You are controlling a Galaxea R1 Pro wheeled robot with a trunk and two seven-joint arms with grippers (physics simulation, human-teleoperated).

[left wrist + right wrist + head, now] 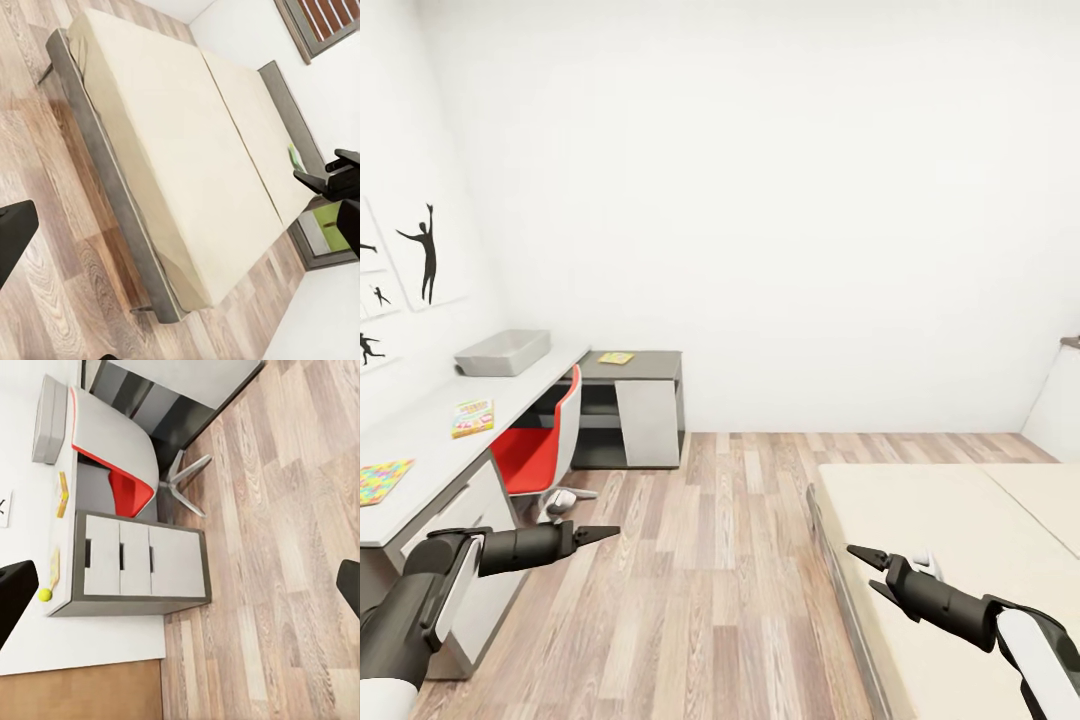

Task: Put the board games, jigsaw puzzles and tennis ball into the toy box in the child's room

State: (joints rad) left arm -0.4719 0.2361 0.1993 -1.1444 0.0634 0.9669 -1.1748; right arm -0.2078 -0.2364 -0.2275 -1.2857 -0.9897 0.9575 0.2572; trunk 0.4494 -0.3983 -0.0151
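The toy box [502, 352], a shallow grey bin, stands at the far end of the pale table [430, 425]. A yellow-bordered board game [472, 417] lies mid-table, and a mosaic jigsaw puzzle [382, 480] lies nearer to me. A second flat yellow slab [616, 357] rests on the lower dark top. In the right wrist view the tennis ball [45, 595] sits at the table's near end, above the drawers. The beige bed [960, 540] is at the right; a green-white box [295, 155] lies near its headboard. My left gripper [600, 533] and right gripper [857, 553] hang open and empty over the floor.
A red and white swivel chair [540, 450] is tucked under the table, next to a drawer unit [142, 559]. Wood-plank floor [730, 560] runs between table and bed. Black silhouette posters [425, 255] hang on the left wall.
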